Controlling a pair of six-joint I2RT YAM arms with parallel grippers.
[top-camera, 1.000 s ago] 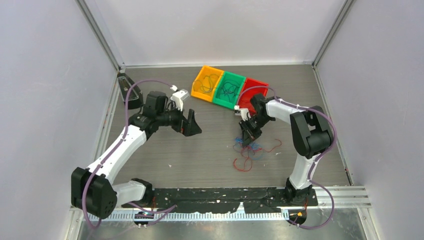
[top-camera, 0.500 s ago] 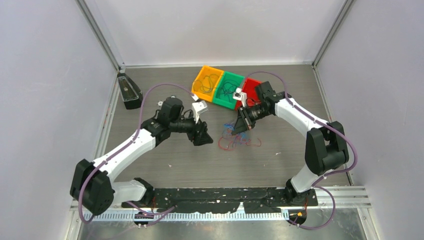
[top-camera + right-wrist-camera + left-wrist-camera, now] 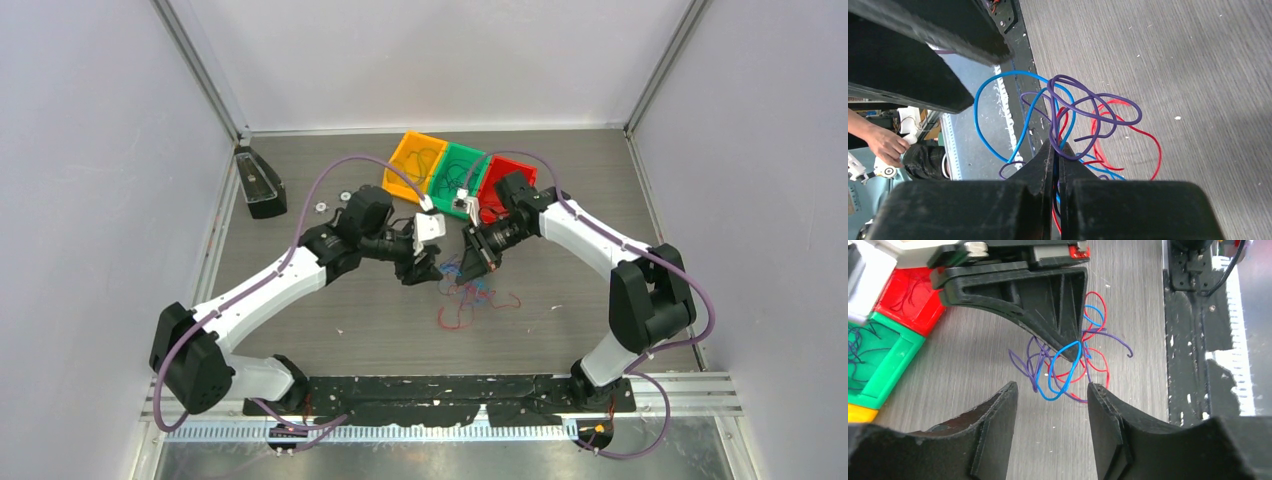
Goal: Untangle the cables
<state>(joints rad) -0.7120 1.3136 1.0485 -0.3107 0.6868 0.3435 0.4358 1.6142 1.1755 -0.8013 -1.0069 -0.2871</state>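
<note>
1. Since a second ago the cables [image 3: 468, 292] [image 3: 1068, 365] [image 3: 1083, 112] sit further left, a red, blue and purple tangle near mid-table.
2. My right gripper [image 3: 470, 262] [image 3: 1055, 152] is clamped on strands of that tangle.
3. My left gripper [image 3: 424, 270] [image 3: 1053, 387] has swung in just beside it, jaws parted, gripping nothing; I see the tangle through the gap.
4. Behind both grippers, a row of bins [image 3: 400, 165] rests on the table [image 3: 350, 320].

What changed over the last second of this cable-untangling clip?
The right hand closed on the tangle of thin red, blue and purple cables and dragged it leftward. The left hand swung right to meet it, its jaws narrowing but still open. The orange, green and red plastic bins stayed put.
</note>
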